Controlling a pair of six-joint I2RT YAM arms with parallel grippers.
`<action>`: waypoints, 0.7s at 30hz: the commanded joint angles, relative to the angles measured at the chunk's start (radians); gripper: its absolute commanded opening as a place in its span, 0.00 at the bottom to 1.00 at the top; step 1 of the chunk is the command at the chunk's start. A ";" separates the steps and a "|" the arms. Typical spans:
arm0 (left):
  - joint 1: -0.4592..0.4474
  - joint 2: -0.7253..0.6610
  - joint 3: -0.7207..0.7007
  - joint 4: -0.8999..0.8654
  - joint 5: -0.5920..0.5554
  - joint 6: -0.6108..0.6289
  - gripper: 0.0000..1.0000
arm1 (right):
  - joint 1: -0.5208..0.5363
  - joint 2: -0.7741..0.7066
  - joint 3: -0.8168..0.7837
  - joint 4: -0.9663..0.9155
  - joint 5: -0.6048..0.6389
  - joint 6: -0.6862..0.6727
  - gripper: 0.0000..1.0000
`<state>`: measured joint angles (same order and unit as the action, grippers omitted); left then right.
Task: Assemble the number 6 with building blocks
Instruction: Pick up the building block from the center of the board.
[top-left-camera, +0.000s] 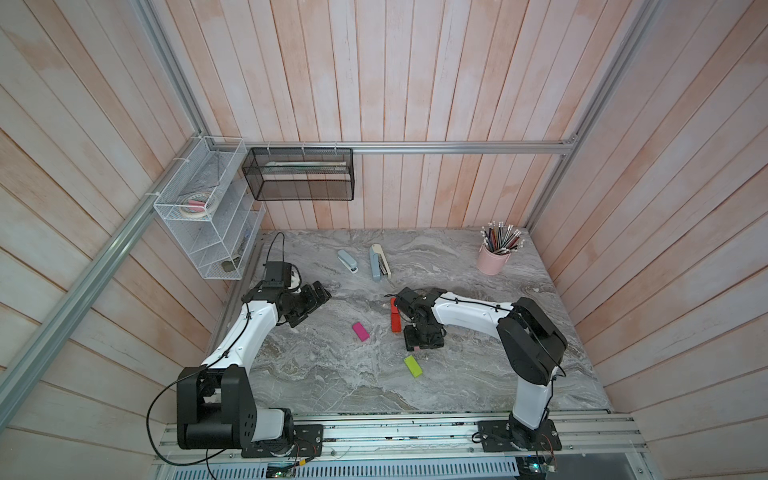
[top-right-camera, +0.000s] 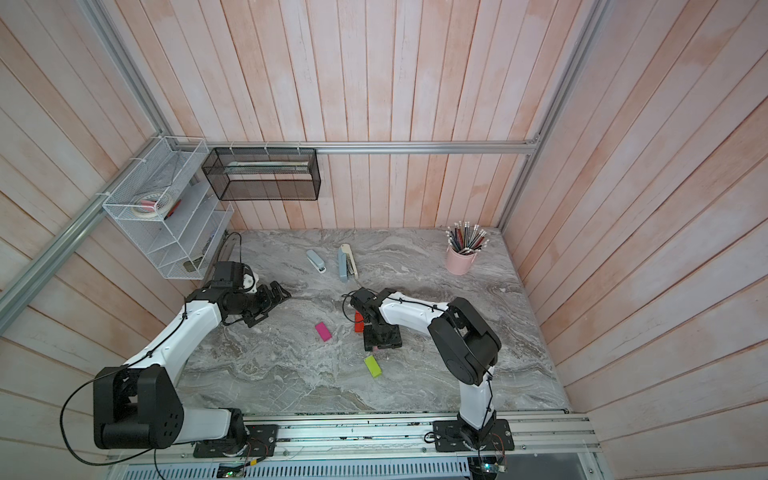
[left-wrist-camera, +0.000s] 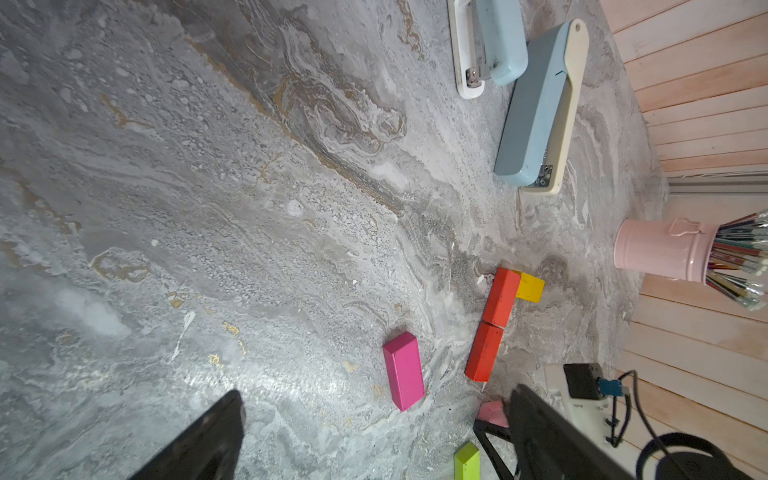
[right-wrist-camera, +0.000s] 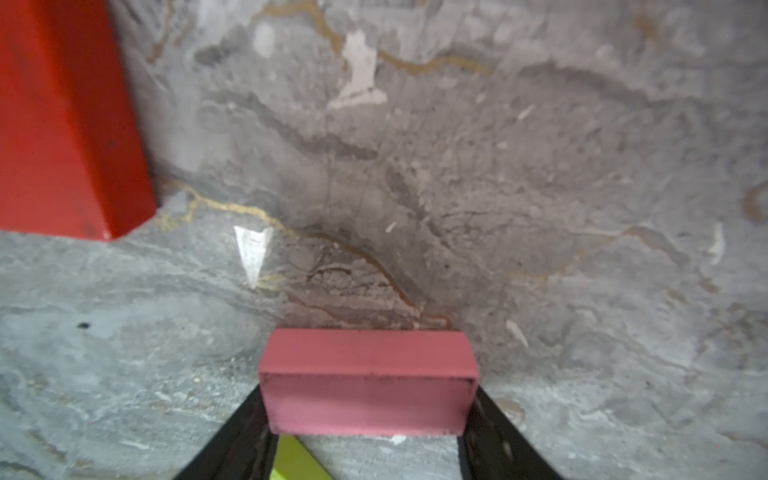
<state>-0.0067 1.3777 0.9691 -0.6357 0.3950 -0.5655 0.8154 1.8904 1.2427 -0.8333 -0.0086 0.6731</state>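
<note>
Now our right gripper (right-wrist-camera: 368, 401) pinches the pink block (right-wrist-camera: 368, 374) by its ends, near the foot of the red blocks (left-wrist-camera: 500, 297), which lie end to end with a yellow block (left-wrist-camera: 531, 286) at the far end; probably it becomes the 6's base. Our left gripper (top-left-camera: 312, 306) hangs spread, empty

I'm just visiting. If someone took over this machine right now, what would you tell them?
Left gripper: open, empty.
Right gripper: shut on the light pink block.
Done: two red blocks end to end, yellow block touching one's far end.
Loose: magenta block, lime green block.
To do: place pink, magenta and lime to finish the 6.
</note>
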 joint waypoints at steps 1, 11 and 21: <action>0.005 -0.012 -0.007 0.013 -0.005 -0.002 1.00 | -0.002 -0.002 0.009 -0.017 -0.001 -0.001 0.57; 0.005 -0.001 0.003 0.014 0.001 0.012 1.00 | 0.020 0.020 0.119 -0.053 -0.003 0.057 0.56; 0.005 -0.003 0.013 -0.001 0.003 0.031 1.00 | 0.054 0.119 0.237 -0.076 -0.025 0.096 0.55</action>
<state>-0.0067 1.3781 0.9691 -0.6361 0.3958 -0.5594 0.8635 1.9820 1.4517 -0.8680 -0.0246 0.7387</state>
